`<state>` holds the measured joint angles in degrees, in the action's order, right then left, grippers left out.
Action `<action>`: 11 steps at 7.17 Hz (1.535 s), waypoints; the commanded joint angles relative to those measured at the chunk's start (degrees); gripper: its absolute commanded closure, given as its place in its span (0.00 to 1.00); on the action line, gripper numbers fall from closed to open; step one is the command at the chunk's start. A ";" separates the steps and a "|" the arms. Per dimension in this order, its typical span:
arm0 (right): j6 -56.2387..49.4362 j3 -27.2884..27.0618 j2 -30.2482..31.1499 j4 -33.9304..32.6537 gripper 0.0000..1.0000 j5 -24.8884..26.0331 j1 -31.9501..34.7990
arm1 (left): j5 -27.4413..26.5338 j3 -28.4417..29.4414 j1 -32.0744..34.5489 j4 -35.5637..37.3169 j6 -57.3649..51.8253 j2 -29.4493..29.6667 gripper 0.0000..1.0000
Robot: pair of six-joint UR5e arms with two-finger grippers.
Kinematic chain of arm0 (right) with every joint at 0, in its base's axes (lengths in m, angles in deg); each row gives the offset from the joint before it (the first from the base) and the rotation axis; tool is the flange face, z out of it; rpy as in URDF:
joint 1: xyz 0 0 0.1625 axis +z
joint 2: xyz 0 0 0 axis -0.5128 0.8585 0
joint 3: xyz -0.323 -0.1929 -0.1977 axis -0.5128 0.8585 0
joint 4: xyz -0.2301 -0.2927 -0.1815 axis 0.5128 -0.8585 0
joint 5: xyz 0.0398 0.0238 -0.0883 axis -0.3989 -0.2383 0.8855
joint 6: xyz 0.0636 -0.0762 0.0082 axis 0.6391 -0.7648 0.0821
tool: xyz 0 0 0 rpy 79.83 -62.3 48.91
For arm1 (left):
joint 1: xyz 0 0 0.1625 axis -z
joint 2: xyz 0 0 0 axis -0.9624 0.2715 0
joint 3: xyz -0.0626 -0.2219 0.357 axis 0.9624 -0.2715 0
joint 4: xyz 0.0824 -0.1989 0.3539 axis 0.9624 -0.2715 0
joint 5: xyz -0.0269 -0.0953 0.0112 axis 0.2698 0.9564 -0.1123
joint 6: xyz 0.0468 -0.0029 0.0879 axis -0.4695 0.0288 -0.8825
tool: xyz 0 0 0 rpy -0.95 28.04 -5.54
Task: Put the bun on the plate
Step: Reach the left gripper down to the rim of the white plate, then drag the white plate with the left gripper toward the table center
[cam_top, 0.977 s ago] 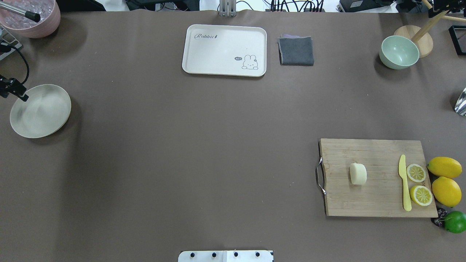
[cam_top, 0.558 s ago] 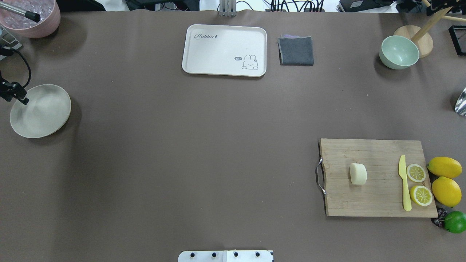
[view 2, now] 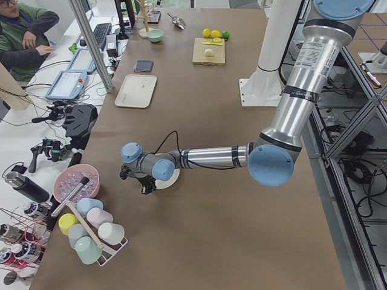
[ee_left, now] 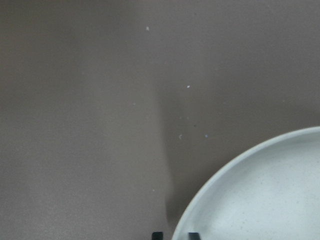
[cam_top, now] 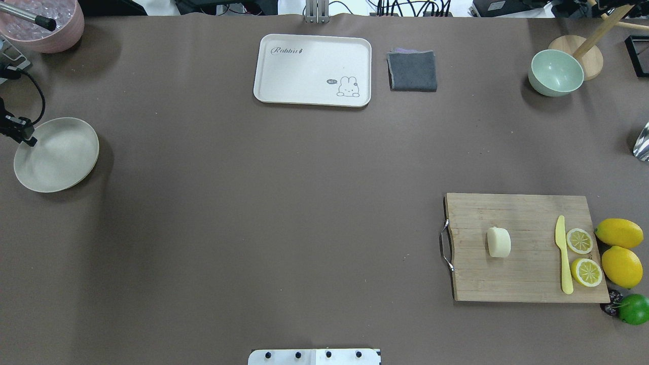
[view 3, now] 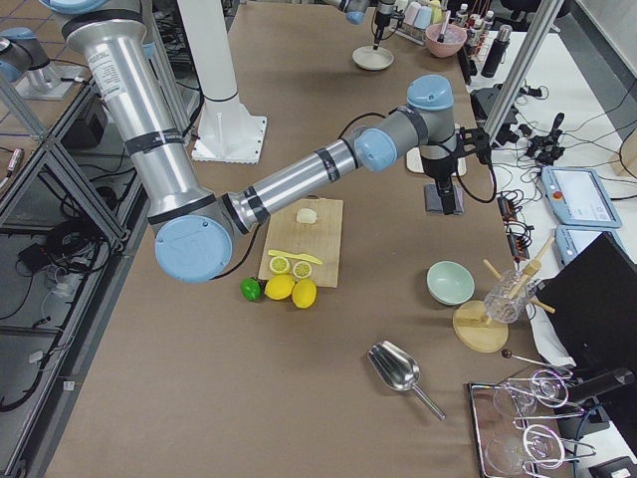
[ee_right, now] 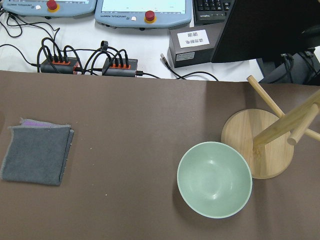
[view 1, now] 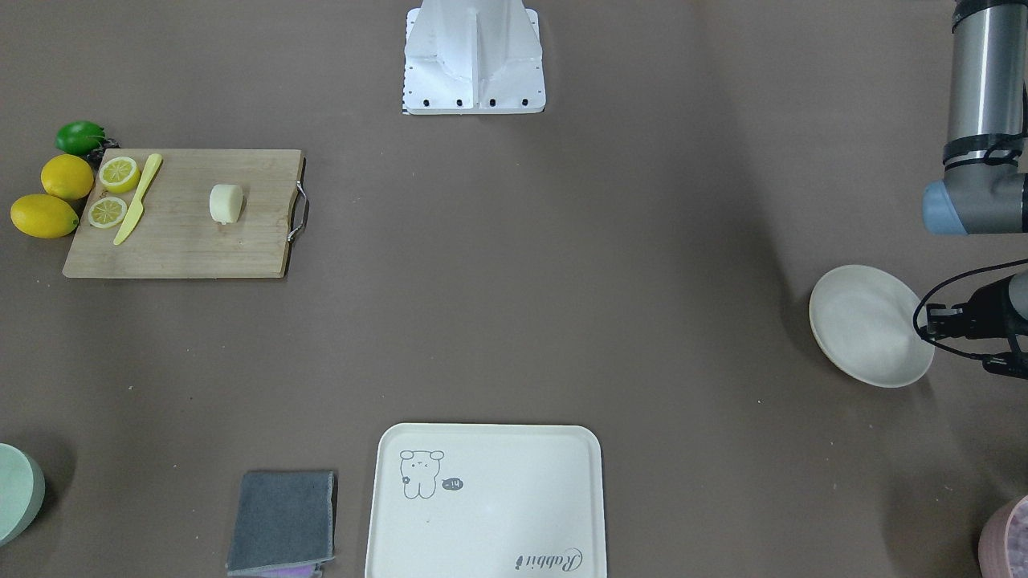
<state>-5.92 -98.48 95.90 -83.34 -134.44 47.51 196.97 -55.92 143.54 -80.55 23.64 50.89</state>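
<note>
The bun (cam_top: 499,242), a pale cream lump, lies in the middle of a wooden cutting board (cam_top: 527,279) at the near right, also seen across the table (view 1: 226,203). The plate (cam_top: 56,154) lies flat and empty at the far left (view 1: 867,325). My left gripper (cam_top: 28,139) hangs over the plate's outer rim (view 1: 932,321). In the left wrist view its tips (ee_left: 175,235) stand a narrow gap apart, straddling the rim (ee_left: 240,170). My right gripper (view 3: 444,194) hovers near the table's far right edge, well away from the bun. It is wide open.
On the board lie a yellow knife (cam_top: 563,253) and two lemon halves (cam_top: 579,241). Whole lemons (cam_top: 619,233) and a lime (cam_top: 634,309) sit beside it. A cream tray (cam_top: 312,70), grey cloth (cam_top: 413,71), green bowl (cam_top: 555,72) and wooden stand (ee_right: 260,145) line the far edge.
My left gripper has drifted slightly left and toward the robot along the plate's rim. The plate and the bun have not moved.
</note>
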 commanded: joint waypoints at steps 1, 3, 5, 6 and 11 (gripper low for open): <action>0.00 -0.19 -0.86 -0.35 0.00 0.77 0.12 | 1.36 -1.96 0.31 -0.33 0.06 0.42 1.00; 0.00 -0.01 -1.30 -0.27 0.00 1.21 -0.66 | 8.02 -3.63 3.46 -0.24 1.63 2.69 1.00; 0.52 0.16 -2.44 -0.36 0.00 1.04 -1.19 | 11.29 -7.23 3.92 -0.41 11.53 6.64 1.00; 0.62 -0.10 -3.14 -0.35 0.00 1.13 -1.11 | 12.95 -8.55 3.49 -0.68 15.41 8.14 1.00; 0.70 -0.19 -3.41 -0.36 0.00 0.60 -1.46 | 2.14 -17.33 -13.24 -18.93 53.43 11.84 1.00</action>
<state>-5.24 -98.62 92.41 -83.76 -133.57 46.05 205.51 -70.34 136.65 -95.25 67.52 62.18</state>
